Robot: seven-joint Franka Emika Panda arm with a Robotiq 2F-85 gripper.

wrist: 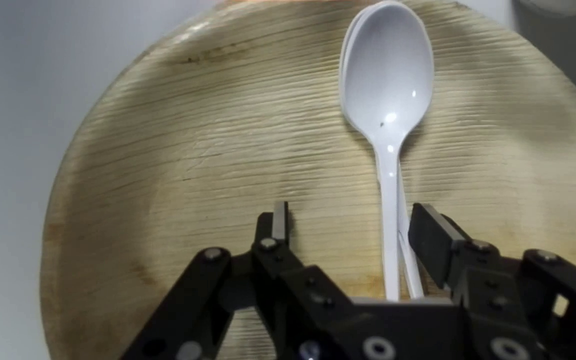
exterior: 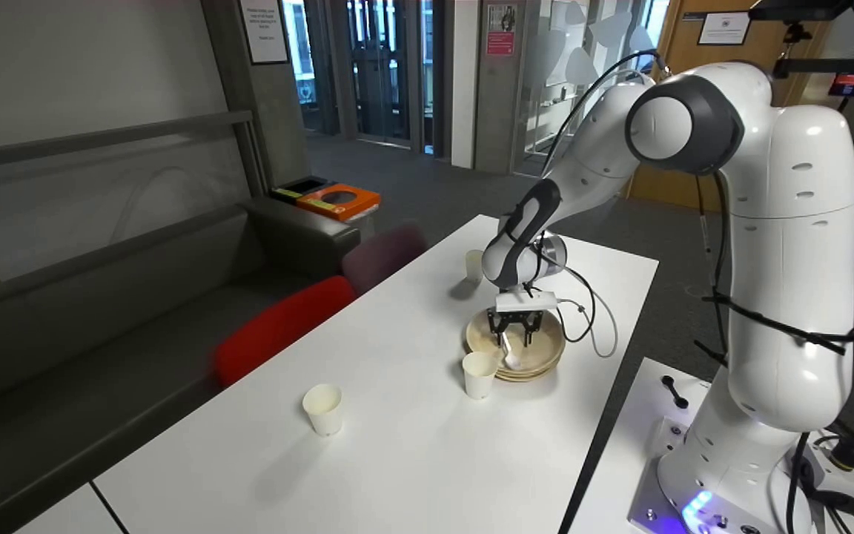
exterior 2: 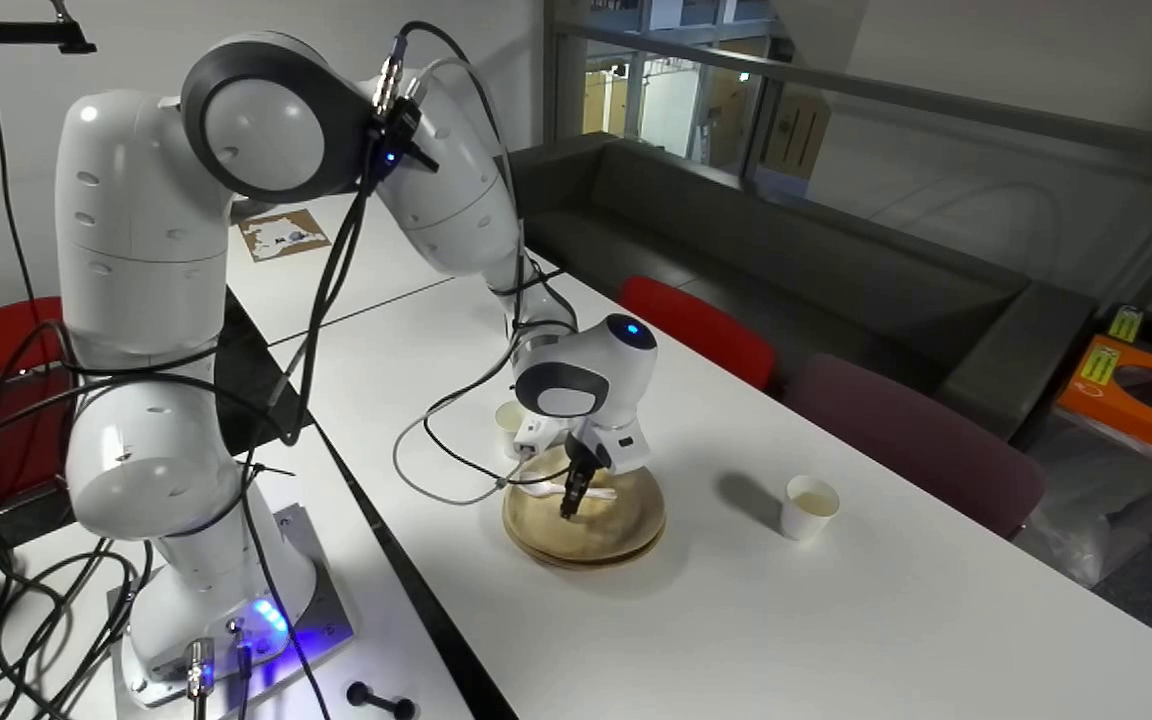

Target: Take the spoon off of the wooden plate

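Office lounge, by the looks: long dark sofa [exterior: 138, 341], red chair [exterior: 279, 326] at the white tabletop [exterior: 397, 460], posted notice [exterior: 264, 30], glass doors [exterior: 379, 74]!

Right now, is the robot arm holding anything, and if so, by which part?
Nothing is held: the fingers stand apart, with the spoon handles between them.

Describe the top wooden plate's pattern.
Fine darker grain lines on light tan; the plate shows best in the wrist view.

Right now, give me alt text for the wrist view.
Two overlapping white plastic spoons lie on a round wooden plate, their handles showing between the fingers of the open Robotiq gripper, nearer the one at picture right.
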